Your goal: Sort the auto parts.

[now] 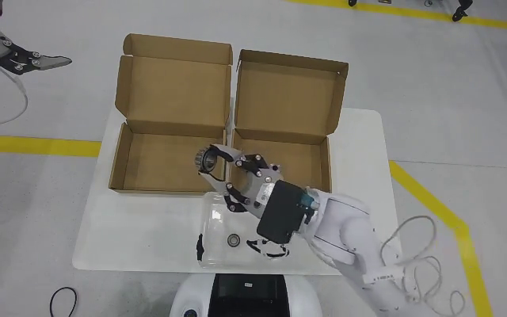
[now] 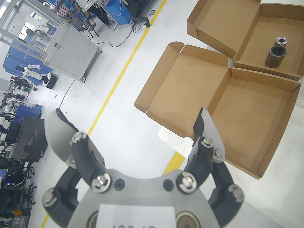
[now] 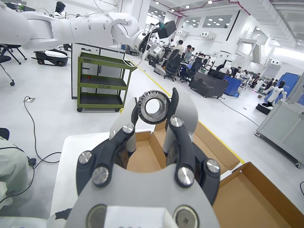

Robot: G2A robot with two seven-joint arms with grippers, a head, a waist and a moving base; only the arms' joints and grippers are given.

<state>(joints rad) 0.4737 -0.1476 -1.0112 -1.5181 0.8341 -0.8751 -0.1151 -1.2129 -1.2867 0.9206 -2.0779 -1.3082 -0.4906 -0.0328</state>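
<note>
**Right fingers grip a bearing over the left box**

Two open cardboard boxes sit side by side on the far half of the white table (image 1: 142, 230), with their lids folded back.

The right gripper (image 3: 154, 106) reaches in from the near right. Its fingers (image 3: 177, 103) are closed on a ring-shaped bearing (image 3: 154, 95), one pad on each side of the outer rim. In the top view the bearing hangs above the right end of the left box (image 1: 119, 158), close to the wall that meets the right box (image 1: 305, 162).

The left gripper (image 2: 130, 111) is off the table over the floor, beyond the far left corner. Its fingers are spread wide with nothing between them.

In the left wrist view the left box shows a bare bottom. The right box holds two upright parts just beside each other: a dark sleeve (image 2: 275, 56) and a smaller silver cylinder (image 2: 282, 41).

A clear tray (image 1: 207, 218) lies at the near edge of the table, partly under the right arm. A small round part (image 1: 235, 238) lies in it.
</note>
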